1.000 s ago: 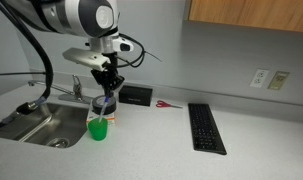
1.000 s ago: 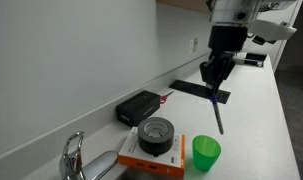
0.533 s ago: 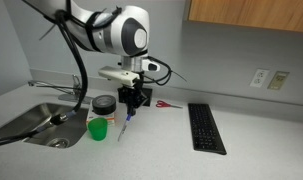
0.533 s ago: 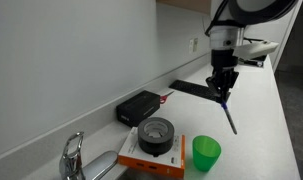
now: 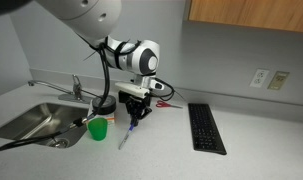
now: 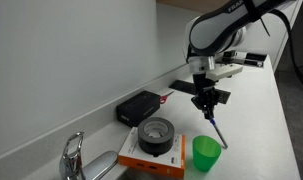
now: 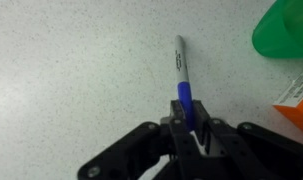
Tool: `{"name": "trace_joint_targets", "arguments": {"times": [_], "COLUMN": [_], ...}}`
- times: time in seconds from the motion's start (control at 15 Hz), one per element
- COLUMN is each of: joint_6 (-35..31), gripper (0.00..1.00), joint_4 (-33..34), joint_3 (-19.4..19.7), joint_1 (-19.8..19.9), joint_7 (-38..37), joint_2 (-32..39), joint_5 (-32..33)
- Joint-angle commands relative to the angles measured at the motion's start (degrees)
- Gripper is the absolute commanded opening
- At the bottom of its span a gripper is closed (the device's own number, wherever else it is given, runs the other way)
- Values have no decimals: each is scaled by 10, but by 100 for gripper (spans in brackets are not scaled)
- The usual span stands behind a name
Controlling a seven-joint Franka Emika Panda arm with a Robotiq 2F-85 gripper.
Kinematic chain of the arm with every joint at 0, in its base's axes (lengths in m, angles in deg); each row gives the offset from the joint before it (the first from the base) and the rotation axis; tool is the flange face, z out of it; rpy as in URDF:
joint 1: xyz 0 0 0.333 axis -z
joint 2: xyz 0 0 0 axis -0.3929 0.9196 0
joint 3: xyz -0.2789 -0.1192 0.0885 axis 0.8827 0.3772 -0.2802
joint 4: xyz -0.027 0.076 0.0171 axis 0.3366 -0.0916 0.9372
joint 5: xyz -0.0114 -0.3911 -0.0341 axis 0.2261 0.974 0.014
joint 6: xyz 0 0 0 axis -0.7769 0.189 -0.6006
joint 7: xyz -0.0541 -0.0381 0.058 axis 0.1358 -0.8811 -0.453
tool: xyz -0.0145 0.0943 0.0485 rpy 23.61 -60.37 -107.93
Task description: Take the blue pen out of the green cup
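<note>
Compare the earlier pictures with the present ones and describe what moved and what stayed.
The pincer, still shut on the blue pen, carried it from above the green cup sideways toward the keyboard and down near the counter. Cup and keyboard stayed put.

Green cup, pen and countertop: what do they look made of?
The green cup looks like smooth plastic: bright, even colour with a soft sheen. The blue pen seems plastic too, with a glossy blue and whitish barrel. The countertop is pale and finely speckled, perhaps laminate or a stone-like composite; the look leaves that open.
</note>
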Motion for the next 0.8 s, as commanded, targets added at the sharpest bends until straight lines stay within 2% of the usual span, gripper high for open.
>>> {"name": "trace_joint_targets", "arguments": {"times": [0.0,0.13,0.6,0.73], "joint_6": [33,29,19,19], "gripper": [40,47,99,100], "joint_4": [73,86,106,110], "joint_3": [-1,-4,-8,-9], "joint_1": [6,6,4,5], "joint_7": [-1,0,-2,0], "joint_2": [47,54,56,55], "joint_5": [-19,-22,-26,-30]}}
